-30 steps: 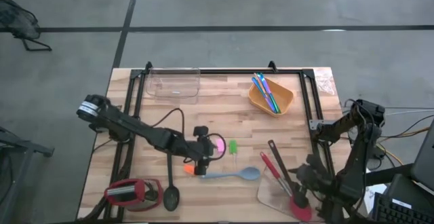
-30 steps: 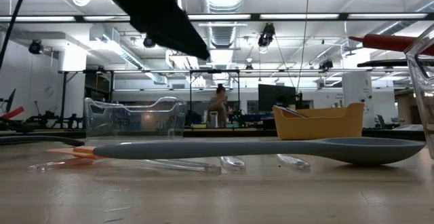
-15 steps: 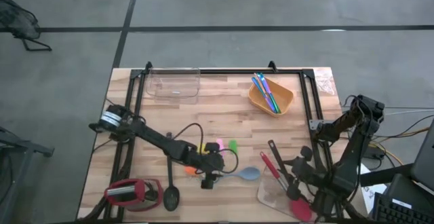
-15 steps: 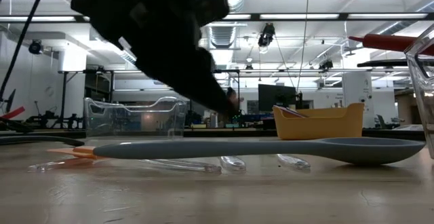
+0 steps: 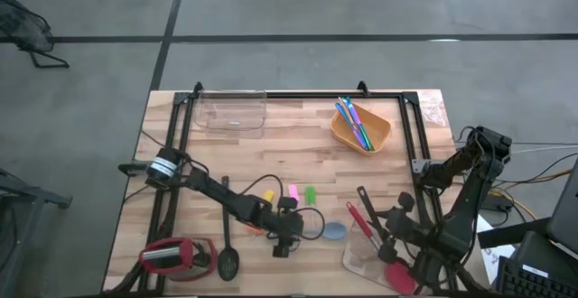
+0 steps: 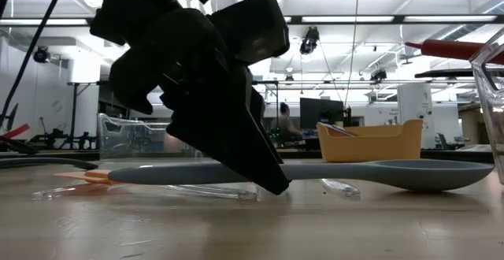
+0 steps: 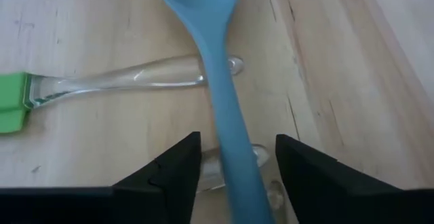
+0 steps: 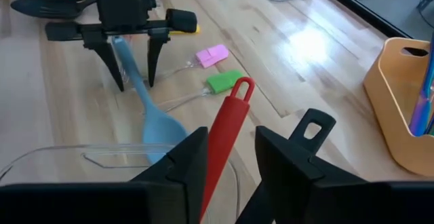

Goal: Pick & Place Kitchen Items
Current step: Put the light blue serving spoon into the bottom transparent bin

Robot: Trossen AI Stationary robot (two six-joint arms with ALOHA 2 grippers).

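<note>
Grasping is the step in hand: left gripper [image 7: 234,157], fingers apart and holding nothing, straddles the handle of the blue spoon [image 7: 215,75] lying beside the green piece [image 7: 12,102], and next should close and lift.

Grey-blue spoon [image 7: 224,108] bowl cut off; red-headed spatula [image 8: 220,146] head hidden.

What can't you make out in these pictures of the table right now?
- Spatula: red head cut off by the right wrist view's bottom edge; in the high view the right gripper covers part of it.
- Grey-blue spoon: mid-handle hidden behind the left gripper fingers in the low view.
- Orange piece: hidden under the left arm in the high view.
</note>
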